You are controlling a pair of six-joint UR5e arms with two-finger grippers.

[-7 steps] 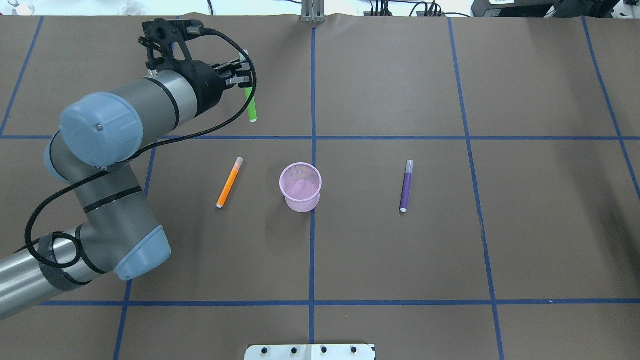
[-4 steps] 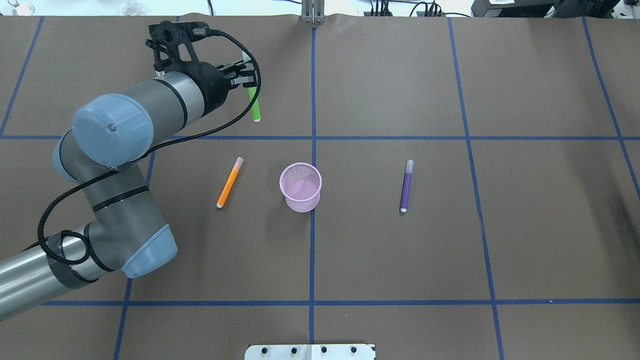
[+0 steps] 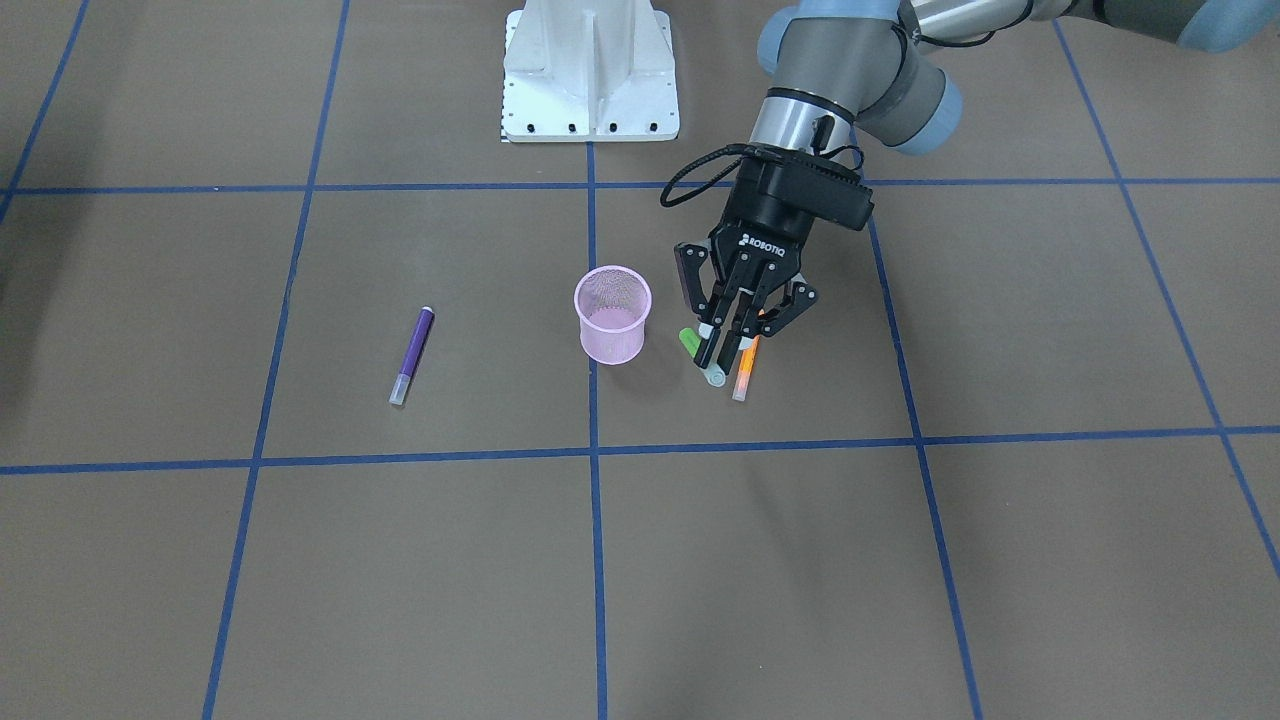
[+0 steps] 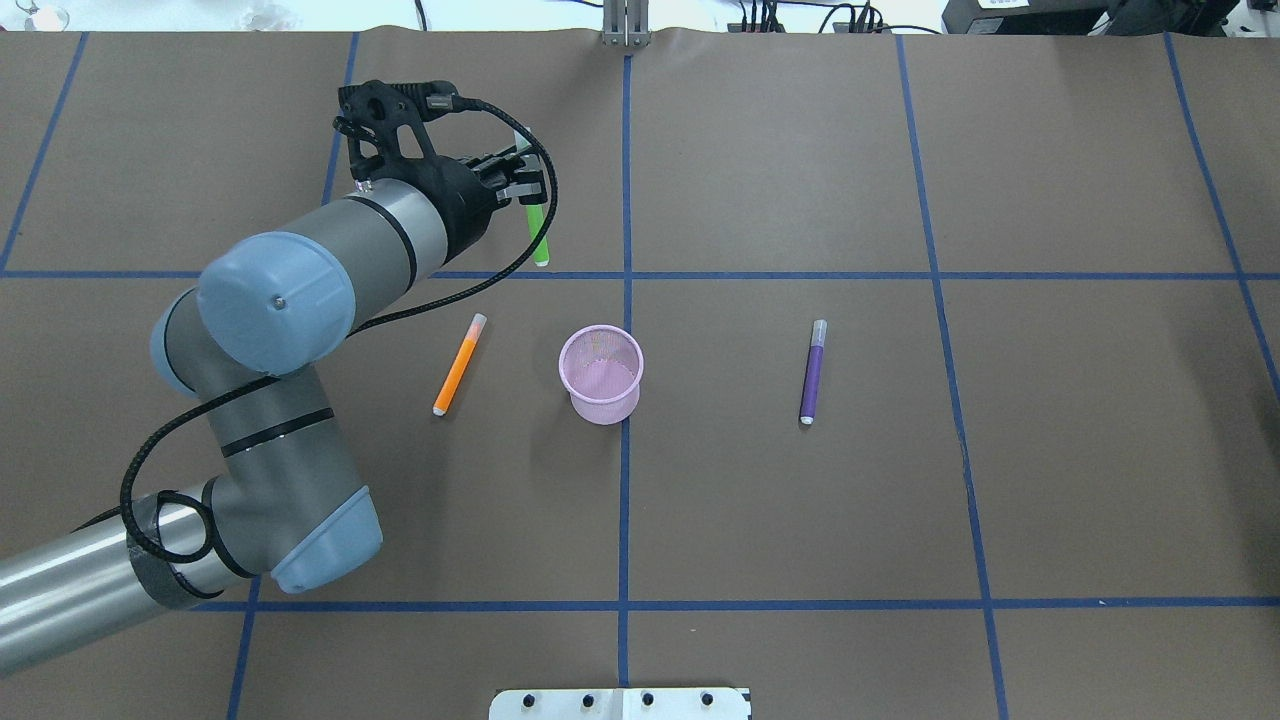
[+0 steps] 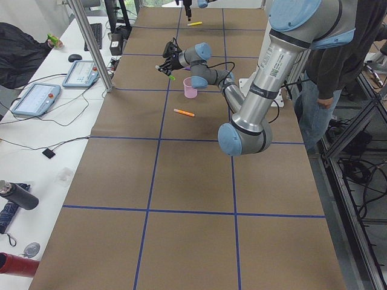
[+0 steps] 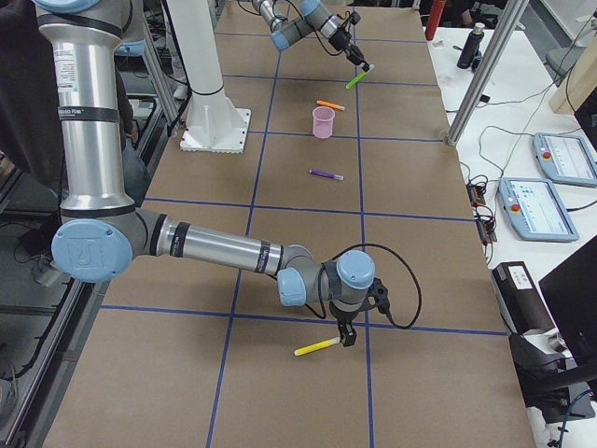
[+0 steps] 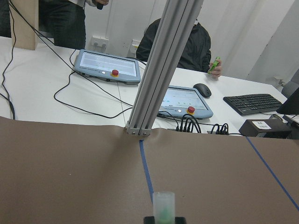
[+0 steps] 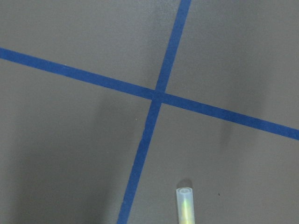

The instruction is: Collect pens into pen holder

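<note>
Item, my left claw (image 4: 527, 190): clamped on the slim green marker pen with a translucent whitish cap (image 4: 538, 235). It is pinched near the cap end, so the long coloured body hangs tilted below the grip. I judge that this hold leaves the lower end free to enter a cup first. Location: apparently clear of the brown paper-covered table with blue tape grid (image 4: 800, 520), at about 11 o'clock of the small pink wire-mesh pen holder (image 4: 603, 408), near it but not over it. Item, pen holder: upright, mouth open, nothing seen inside. Item, slim orange marker pen (image 4: 459, 365): flat on the table at 9 o'clock of the holder, cap end pointing to about 1 o'clock, uncollected. Item, slim purple marker pen (image 4: 812, 375): flat at 3 o'clock, farther out, cap end to 12, uncollected. Item, my right claw (image 6: 345, 334): far out toward 3 o'clock, just beside a yellow-green pen (image 6: 317, 347) lying there. I cannot tell whether it is spread or clamped. Next step, by my estimate: carry the green pen toward 5 o'clock until it hangs above the rim, then let go.
</note>
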